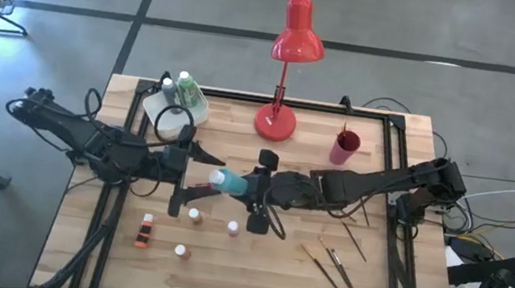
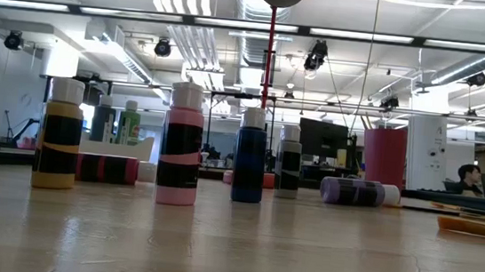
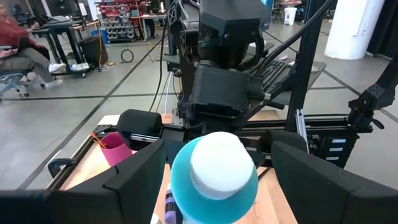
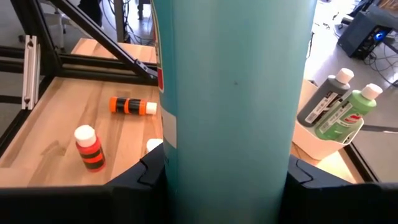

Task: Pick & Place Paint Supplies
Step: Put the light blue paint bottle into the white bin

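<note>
A teal paint bottle [image 1: 230, 183] with a white cap [image 3: 216, 163] hangs level in the air between my two grippers, cap toward the left arm. My right gripper [image 1: 251, 190] comes from the table's right and is shut on it. My left gripper [image 1: 201, 171] faces it from the left, open. Its fingers stand on either side of the cap end; I cannot tell whether they touch it. Several small white-capped bottles [image 1: 194, 216] stand on the table's near left. Thin brushes [image 1: 326, 265] lie near right. My right gripper pinches the teal bottle's body [image 4: 230, 124] between its two fingers [image 4: 149, 171], near the bottom end. It comes level from the table's right, fingers along the bottle. The bottle is lifted clear and sticks out level toward the left arm.
A white bin [image 1: 156, 110] at far left holds a green bottle [image 4: 348, 112] and a grey one. A red desk lamp [image 1: 286, 67] stands far centre, a pink cup [image 1: 345, 146] to its right. An orange bottle [image 4: 132, 106] lies flat, and a purple one [image 2: 358, 192].
</note>
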Available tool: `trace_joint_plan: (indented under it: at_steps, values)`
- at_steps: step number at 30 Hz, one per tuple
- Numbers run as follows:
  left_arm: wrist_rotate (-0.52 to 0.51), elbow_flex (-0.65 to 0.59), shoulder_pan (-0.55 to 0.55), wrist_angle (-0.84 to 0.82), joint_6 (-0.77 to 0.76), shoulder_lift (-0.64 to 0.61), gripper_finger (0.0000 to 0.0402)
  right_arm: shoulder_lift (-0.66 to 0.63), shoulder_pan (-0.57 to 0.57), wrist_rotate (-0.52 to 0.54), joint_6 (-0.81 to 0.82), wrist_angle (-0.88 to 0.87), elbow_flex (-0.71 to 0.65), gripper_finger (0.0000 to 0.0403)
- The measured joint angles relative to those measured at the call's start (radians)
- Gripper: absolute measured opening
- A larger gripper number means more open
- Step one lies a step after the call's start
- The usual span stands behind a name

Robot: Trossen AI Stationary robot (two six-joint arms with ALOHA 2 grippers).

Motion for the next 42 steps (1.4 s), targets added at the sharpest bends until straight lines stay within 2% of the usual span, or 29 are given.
trace_joint_plan:
  at_steps: [6,17,28,31,36,40,42]
  values:
    - [0.001,0.000,0.003,0.001,0.007,0.005,0.0266,0.000,0.000,0.000,0.000,0.000,0.000,0.0157]
    - [-0.001,0.000,0.006,0.009,0.010,0.043,0.0118,0.001,0.000,-0.003,0.003,-0.018,-0.003,0.0157]
    - [0.005,0.030,0.007,-0.028,0.002,0.032,0.0117,0.001,0.000,-0.008,0.006,-0.014,-0.003,0.0157]
    - [-0.011,0.065,0.007,-0.082,-0.006,0.029,0.0117,0.000,0.001,-0.006,0.003,-0.006,-0.002,0.0208]
    - [-0.101,0.134,0.005,-0.212,-0.028,0.023,0.0117,-0.005,0.004,0.004,0.017,-0.034,-0.001,0.0307]
    - [-0.200,0.149,0.005,-0.284,-0.063,0.020,0.0117,-0.005,0.003,0.006,0.070,-0.099,-0.001,0.0350]
    - [-0.318,0.154,0.006,-0.343,-0.069,0.013,0.0117,-0.008,0.004,-0.004,0.102,-0.153,-0.001,0.0361]
